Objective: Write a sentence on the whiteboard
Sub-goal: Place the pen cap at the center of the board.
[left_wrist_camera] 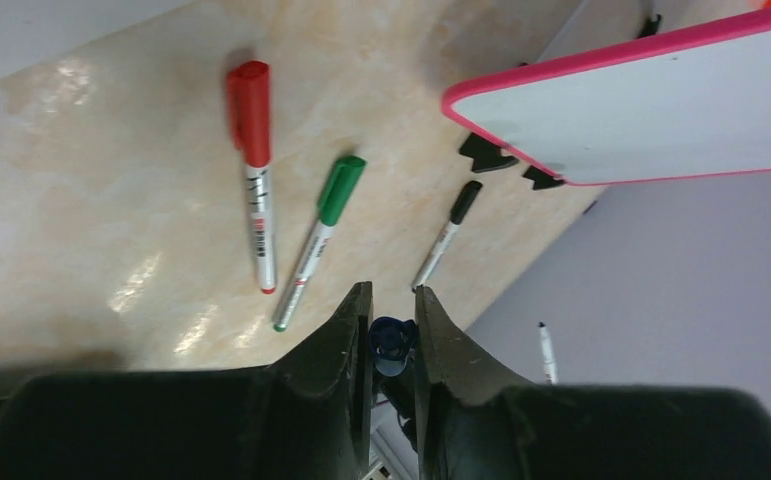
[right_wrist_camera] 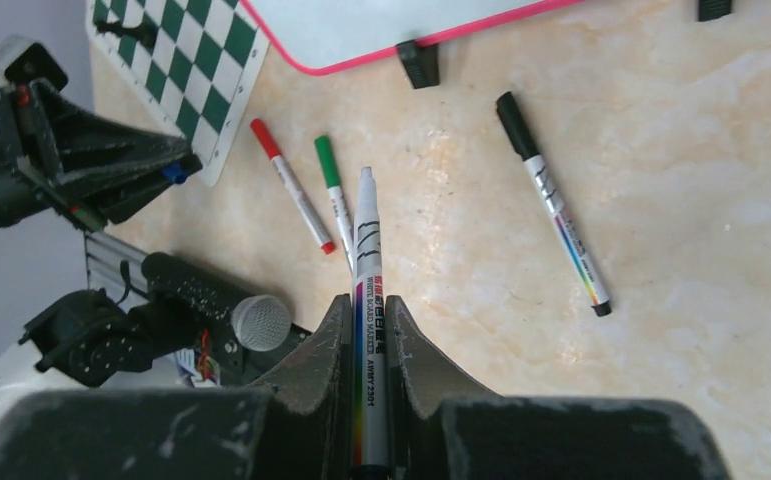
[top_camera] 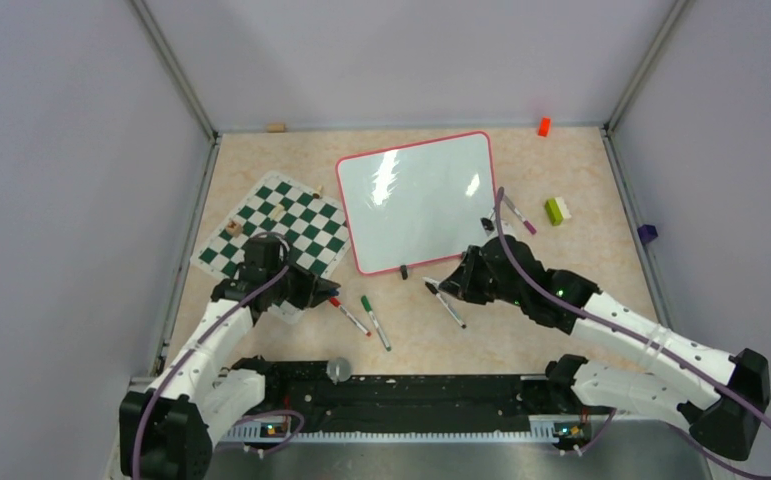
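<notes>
Whiteboard (top_camera: 416,195) is lying blank in the middle of the tabletop (top_camera: 601,180), so the right jaws, clenching the uncapped marker (right_wrist_camera: 366,230), are needing a steep, light-pressure approach, while the left jaws are pinching the blue cap (left_wrist_camera: 391,340).

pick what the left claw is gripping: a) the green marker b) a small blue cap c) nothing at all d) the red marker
B: in the left wrist view the left claw is pinched on a small blue cap, while the red marker and the green marker lie loose on the table.
</notes>
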You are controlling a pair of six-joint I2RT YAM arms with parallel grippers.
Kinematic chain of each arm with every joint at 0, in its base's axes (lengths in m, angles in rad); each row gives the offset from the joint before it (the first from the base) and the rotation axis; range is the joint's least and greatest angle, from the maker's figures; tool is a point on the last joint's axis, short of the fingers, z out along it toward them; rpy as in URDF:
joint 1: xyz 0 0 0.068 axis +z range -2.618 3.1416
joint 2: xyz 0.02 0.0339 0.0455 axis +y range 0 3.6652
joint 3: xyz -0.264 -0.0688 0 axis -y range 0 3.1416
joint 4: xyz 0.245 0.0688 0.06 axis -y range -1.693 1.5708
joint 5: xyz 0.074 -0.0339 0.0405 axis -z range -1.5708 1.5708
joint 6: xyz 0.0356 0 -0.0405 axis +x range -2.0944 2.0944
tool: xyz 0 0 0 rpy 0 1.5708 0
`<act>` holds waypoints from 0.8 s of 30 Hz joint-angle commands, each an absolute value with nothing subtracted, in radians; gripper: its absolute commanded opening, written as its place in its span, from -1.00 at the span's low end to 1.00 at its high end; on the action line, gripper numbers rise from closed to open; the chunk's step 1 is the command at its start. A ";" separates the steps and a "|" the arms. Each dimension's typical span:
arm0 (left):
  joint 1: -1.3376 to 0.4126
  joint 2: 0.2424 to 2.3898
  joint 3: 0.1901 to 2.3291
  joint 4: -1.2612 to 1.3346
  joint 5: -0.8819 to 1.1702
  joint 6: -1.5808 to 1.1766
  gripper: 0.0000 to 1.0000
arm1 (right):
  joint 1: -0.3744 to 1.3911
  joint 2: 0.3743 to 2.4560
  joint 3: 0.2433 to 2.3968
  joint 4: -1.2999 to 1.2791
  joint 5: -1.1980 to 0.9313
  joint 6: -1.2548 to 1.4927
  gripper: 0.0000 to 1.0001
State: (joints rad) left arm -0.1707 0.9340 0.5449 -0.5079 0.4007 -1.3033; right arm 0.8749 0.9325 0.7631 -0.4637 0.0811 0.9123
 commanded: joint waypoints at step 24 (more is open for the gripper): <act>-0.167 1.008 0.450 -0.577 0.230 -1.176 -1.00 | 0.868 0.905 0.870 -0.683 0.208 0.927 -1.00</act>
